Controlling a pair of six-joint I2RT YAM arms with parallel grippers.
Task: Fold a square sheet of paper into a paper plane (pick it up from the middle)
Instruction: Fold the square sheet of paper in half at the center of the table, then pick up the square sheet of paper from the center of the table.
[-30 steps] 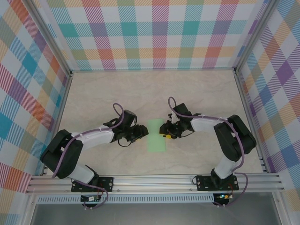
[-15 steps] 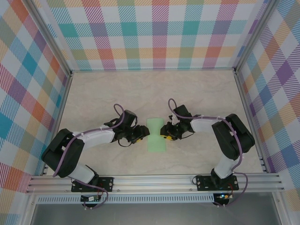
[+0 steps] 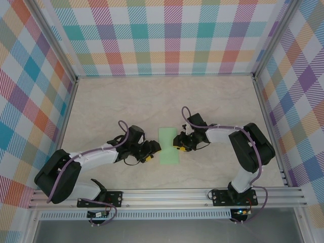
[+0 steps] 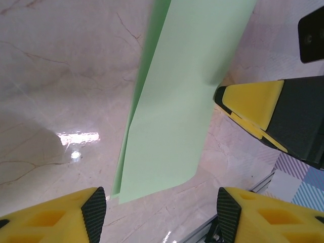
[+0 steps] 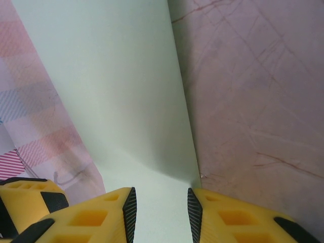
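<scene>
The pale mint-green sheet of paper (image 3: pixel 168 146) lies folded in half as a narrow upright rectangle on the marble table (image 3: pixel 101 106). In the left wrist view the paper (image 4: pixel 187 101) shows two layers, slightly offset along its left edge. My left gripper (image 3: pixel 153 150) is partly open just left of the paper's near part; in its own view (image 4: pixel 159 217) nothing is between its fingers. My right gripper (image 3: pixel 177 142) sits at the paper's right edge, its yellow finger (image 4: pixel 253 109) visible beside the sheet. Its jaws (image 5: pixel 161 212) stand narrowly apart over the paper (image 5: pixel 116 86).
Plaid walls (image 3: pixel 167 35) enclose the table on three sides. An aluminium rail (image 3: pixel 167 195) runs along the near edge by the arm bases. Bare marble stretches behind the paper toward the back wall.
My left arm has swung nearer and lower, bringing its gripper toward the paper's near-left part. The right gripper edged slightly left at first and then stayed put. The paper has not moved.
</scene>
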